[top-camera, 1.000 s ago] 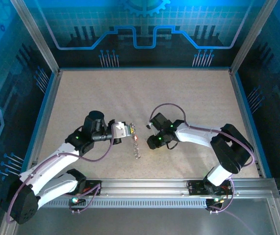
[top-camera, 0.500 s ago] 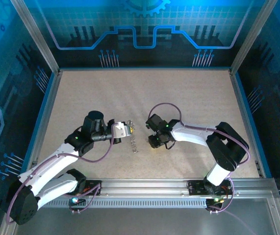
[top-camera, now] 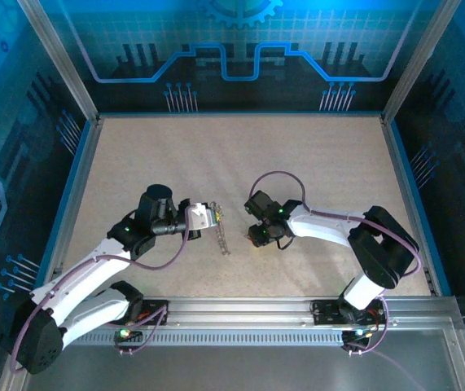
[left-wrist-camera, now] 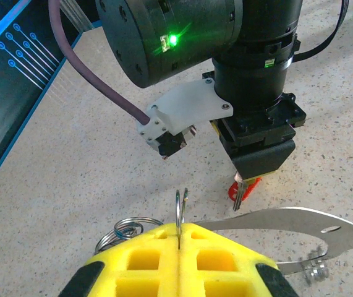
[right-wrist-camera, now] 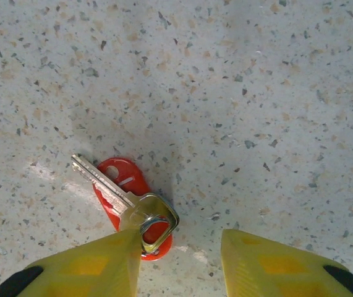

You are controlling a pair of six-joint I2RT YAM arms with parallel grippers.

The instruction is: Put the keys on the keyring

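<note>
While the left jaws stay pressed fully together on the thin silvery metal keyring, they hold it upright on edge above the middle of the speckled beige bench. A bumpy strand of it dangles towards the near edge. Just right of it, a small key with a brass head and short silvery blade lies flat on a red tag on the bench, apart from the ring. A second ago a red speck sat against that strand. It is gone from there now, and the right arm has barely moved. The right jaws hang over the key, partly open, one yellow fingertip at its head, clamping nothing. I judge the key unthreaded and needing a fresh pick-up.
</note>
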